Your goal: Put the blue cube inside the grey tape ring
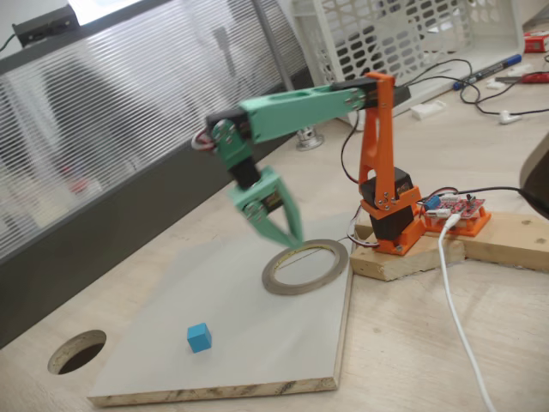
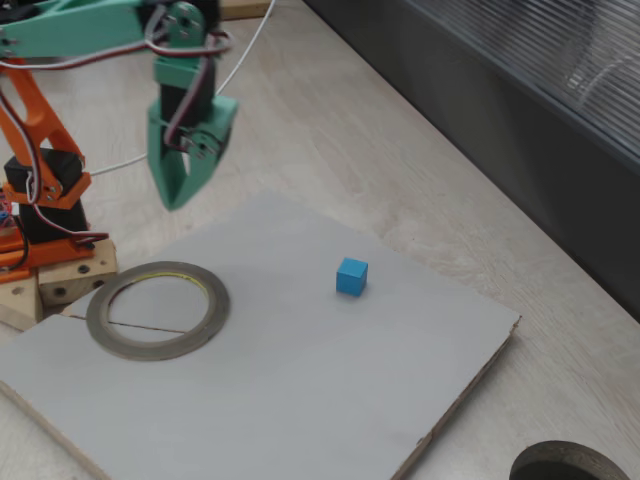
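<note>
Nothing is being carried yet: your gripper (image 2: 172, 198) is hanging empty with jaws pressed together above the board (image 2: 300, 400), while the cube (image 2: 351, 276) is sitting well apart from the ring (image 2: 157, 309).

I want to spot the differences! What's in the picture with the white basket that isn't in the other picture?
A fixed view alone has the white basket, blue pen and red circuit board. The other fixed view alone gives the grey board's wall-side corner in clear sight. Both fixed views share the blue cube, grey tape ring, gripper and round hole, with the cube lying outside the ring.
</note>
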Robot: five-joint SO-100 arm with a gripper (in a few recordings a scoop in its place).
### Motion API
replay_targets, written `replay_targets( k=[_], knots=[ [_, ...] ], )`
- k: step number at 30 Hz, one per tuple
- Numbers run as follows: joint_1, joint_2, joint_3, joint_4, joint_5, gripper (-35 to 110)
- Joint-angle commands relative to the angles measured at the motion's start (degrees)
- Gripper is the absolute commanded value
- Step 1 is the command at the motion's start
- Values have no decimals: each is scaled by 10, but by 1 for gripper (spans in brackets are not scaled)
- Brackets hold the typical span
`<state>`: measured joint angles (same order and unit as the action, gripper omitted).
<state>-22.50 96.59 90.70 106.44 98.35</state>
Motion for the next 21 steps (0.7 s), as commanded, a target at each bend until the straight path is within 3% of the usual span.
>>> replay_targets(
  k=[1, 8, 21],
  knots=[
    [-6, -104, -114, 3, 1, 3],
    [-12, -337, -421, 3, 1, 3],
    [-7, -345, -434, 9, 2, 3]
  ],
)
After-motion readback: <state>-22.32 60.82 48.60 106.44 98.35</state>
